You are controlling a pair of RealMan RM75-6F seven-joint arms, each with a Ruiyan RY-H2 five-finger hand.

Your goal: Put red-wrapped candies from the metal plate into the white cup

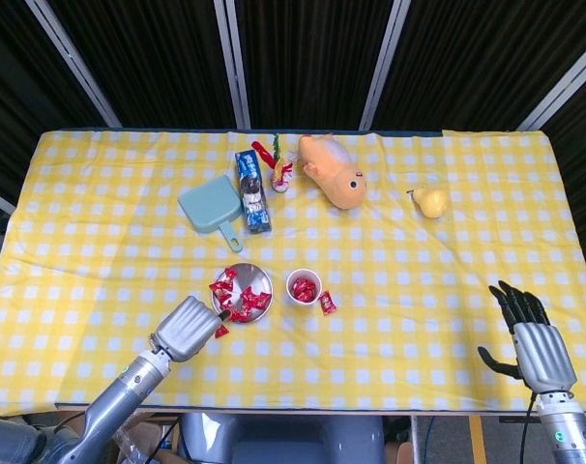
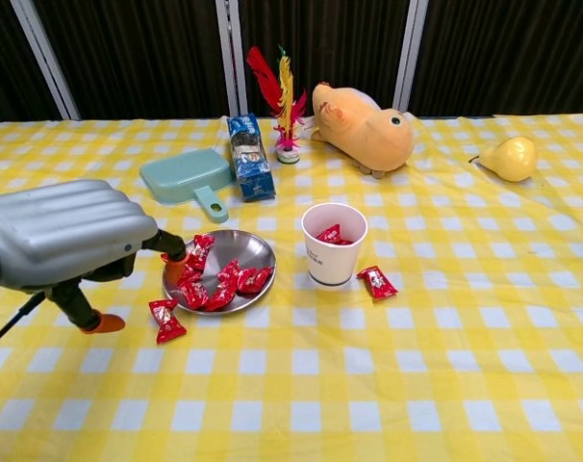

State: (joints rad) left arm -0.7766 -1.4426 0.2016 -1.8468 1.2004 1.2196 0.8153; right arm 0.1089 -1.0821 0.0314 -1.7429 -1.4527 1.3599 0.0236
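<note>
plate [image 2: 258, 248] left of cup [image 2: 334, 243] | candy [image 2: 376, 280] right of cup

left robot hand [image 2: 65, 234] cut off at frame edge — covers metal plate [image 2: 253, 252] rim, palm side hidden

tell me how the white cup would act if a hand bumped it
The white cup looks like thin paper, holding only a few candies, so probably light. It stands tall on a narrower base, so a sideways bump would likely tip or slide it.

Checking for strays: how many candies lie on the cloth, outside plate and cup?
2: one candy right of the cup, another in front of the plate. None seems hidden.
</note>
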